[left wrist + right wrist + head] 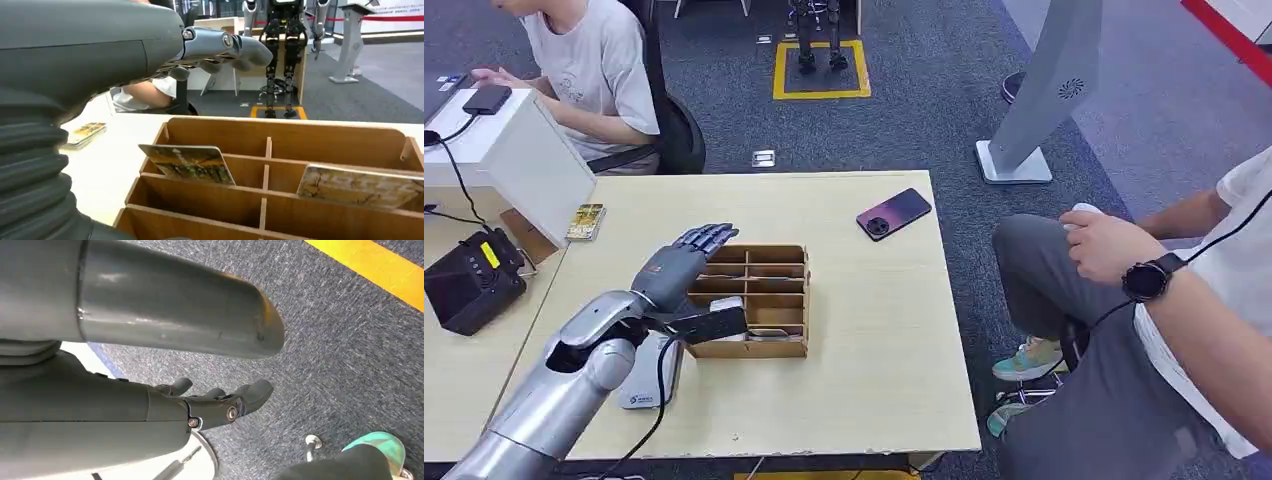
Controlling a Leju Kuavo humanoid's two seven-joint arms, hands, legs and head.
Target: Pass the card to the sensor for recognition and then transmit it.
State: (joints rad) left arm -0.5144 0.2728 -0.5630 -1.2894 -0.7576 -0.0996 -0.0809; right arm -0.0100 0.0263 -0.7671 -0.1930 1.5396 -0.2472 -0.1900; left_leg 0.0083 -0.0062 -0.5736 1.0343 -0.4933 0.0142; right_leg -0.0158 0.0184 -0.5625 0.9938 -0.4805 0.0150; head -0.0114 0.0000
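Left hand (686, 256) hovers over the box (786, 345) at its 10 o'clock corner, fingers (240, 47) stretched out flat, released, holding nothing. A card (187, 162) stands tilted in a box slot just beneath the hand; a second card (362, 186) leans in the neighbouring slot. Sensor (646, 385) on the table (884, 340) at 8 o'clock of the box. Right hand (220, 402) hangs over carpet, fingers loosely apart, empty. Phone (893, 213) at 1 o'clock
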